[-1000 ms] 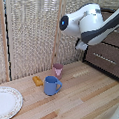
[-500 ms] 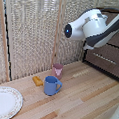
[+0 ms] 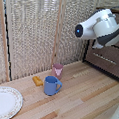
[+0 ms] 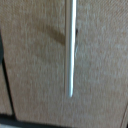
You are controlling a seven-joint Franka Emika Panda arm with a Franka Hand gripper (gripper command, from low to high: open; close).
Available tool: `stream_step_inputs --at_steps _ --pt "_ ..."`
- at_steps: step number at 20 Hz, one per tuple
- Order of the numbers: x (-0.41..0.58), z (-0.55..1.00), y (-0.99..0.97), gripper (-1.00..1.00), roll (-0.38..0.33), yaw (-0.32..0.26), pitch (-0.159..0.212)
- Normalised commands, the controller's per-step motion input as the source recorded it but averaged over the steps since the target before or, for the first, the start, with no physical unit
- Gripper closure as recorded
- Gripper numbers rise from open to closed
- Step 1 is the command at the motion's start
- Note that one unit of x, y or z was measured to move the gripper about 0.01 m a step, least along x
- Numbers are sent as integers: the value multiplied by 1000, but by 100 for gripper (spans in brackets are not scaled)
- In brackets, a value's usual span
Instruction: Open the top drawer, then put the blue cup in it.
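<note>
1. Since a second ago the arm point(image 3: 99, 27) has swung toward the exterior view's right and toward the dresser; the cups and plate lie where they did.
2. At the exterior view's left, a white plate point(image 3: 5, 101) sits on the wooden counter point(image 3: 83, 97), untouched.
3. Next along, a small orange thing point(image 3: 38, 80) lies just beside the blue cup point(image 3: 51, 85), which stands upright near the counter's middle with its loop turned toward the exterior view's right.
4. Just behind the blue cup stands a pink cup point(image 3: 57, 70), close to the slatted screen.
5. Farther right, the arm hangs well above the counter and well apart from both cups, its far end reaching off toward the dresser at the frame's edge.
6. The top drawer point(image 3: 107, 52) is the dark front behind the arm at the exterior view's right; it looks closed.
7. In the wrist view the silver bar handle point(image 4: 71, 47) fills the middle of the picture against the brown front point(image 4: 35, 65), so the hand faces it squarely and close.
8. The bar's long axis runs along the drawer front, so the fingers would need to straddle it across that axis.
9. No finger shows in either picture, so I cannot tell whether the hand is spread or pressed together.
10. My judgement: the drawer comes first, the blue cup after.
</note>
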Motion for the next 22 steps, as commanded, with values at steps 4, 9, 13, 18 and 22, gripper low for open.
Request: stream_step_inputs --at_steps 4,9,13,18,22 --pt "-21 327 -451 -100 0 242 51" --pt "-16 183 -652 -100 15 154 45" --pt "0 61 -723 -100 57 76 21" --pt "5 11 -251 100 56 30 19" --pt "0 0 -17 100 0 20 0"
